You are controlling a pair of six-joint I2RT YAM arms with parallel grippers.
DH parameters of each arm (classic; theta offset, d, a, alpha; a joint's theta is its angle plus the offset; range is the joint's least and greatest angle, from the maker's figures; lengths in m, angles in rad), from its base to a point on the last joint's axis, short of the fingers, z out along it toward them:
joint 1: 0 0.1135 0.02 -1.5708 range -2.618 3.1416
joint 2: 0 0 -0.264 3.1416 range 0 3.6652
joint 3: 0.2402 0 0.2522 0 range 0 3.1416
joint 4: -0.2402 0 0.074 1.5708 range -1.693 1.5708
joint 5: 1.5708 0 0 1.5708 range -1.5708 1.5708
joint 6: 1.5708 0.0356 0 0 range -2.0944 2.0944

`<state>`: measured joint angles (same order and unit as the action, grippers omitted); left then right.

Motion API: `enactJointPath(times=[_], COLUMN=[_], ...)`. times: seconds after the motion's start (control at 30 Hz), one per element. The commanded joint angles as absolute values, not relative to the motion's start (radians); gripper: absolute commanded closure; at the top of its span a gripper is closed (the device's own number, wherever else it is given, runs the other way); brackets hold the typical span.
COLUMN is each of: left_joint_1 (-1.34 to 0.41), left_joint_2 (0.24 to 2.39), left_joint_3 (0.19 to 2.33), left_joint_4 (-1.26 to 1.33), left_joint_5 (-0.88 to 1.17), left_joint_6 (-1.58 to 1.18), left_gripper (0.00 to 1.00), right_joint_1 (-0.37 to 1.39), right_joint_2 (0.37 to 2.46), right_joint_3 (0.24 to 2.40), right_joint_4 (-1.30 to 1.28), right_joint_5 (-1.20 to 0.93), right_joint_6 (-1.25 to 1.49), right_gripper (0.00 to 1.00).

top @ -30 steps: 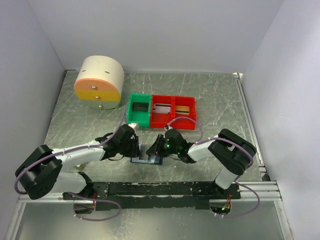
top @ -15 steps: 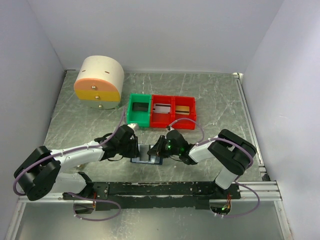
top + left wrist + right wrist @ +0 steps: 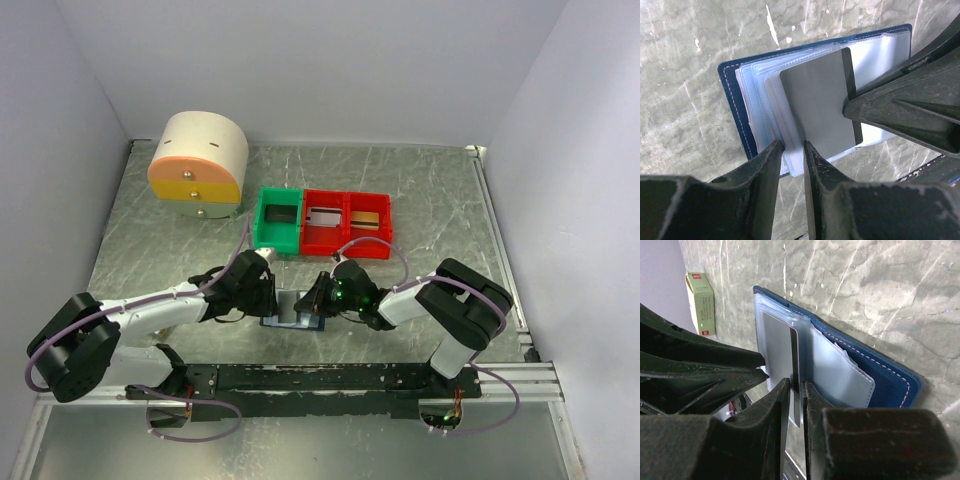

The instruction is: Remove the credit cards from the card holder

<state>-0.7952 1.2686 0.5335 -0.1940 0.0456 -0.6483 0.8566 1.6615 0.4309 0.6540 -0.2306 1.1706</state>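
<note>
The navy card holder point(image 3: 732, 100) lies open on the table between both grippers, its clear sleeves fanned out point(image 3: 292, 318). A grey credit card point(image 3: 815, 107) with a dark stripe sticks partway out of a sleeve. My left gripper point(image 3: 792, 146) is shut on the near edge of the holder's sleeves, pinning them. My right gripper point(image 3: 796, 386) is closing on the card's striped edge point(image 3: 795, 357), opposite the left fingers point(image 3: 700, 370). In the top view the left gripper point(image 3: 268, 300) and right gripper point(image 3: 318, 298) face each other across the holder.
A green bin point(image 3: 262, 215) and a red double bin point(image 3: 345, 247) stand behind the holder; the red one holds a pale card point(image 3: 322, 217) and a tan card point(image 3: 365, 218). A round drawer unit point(image 3: 198, 158) sits back left. A light green box with red labels point(image 3: 702, 302) lies nearby.
The right gripper's jaws have narrowed around the card's edge. Both arms and the holder have stayed almost where they were.
</note>
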Motion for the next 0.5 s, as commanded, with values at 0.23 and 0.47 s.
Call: enactJointPath(times=[0.23,0.47], left_joint_1=[-0.811,-0.828], left_joint_2=[1.307,1.279], left_joint_3=[0.579,0.634], left_joint_4=[-0.307,-0.353], left_joint_5=[-0.043,-0.062], left_joint_6=[-0.655,-0.647], left_gripper=[0.63,0.55], right_joint_1=[0.851,0.850], right_joint_2=[1.647,1.675], right_joint_3=[0.417,0.409], right_joint_4=[0.683,0.741], right_joint_5=[-0.255,-0.281], right_joint_6=[1.161,1.173], right_gripper=[0.81,1.00])
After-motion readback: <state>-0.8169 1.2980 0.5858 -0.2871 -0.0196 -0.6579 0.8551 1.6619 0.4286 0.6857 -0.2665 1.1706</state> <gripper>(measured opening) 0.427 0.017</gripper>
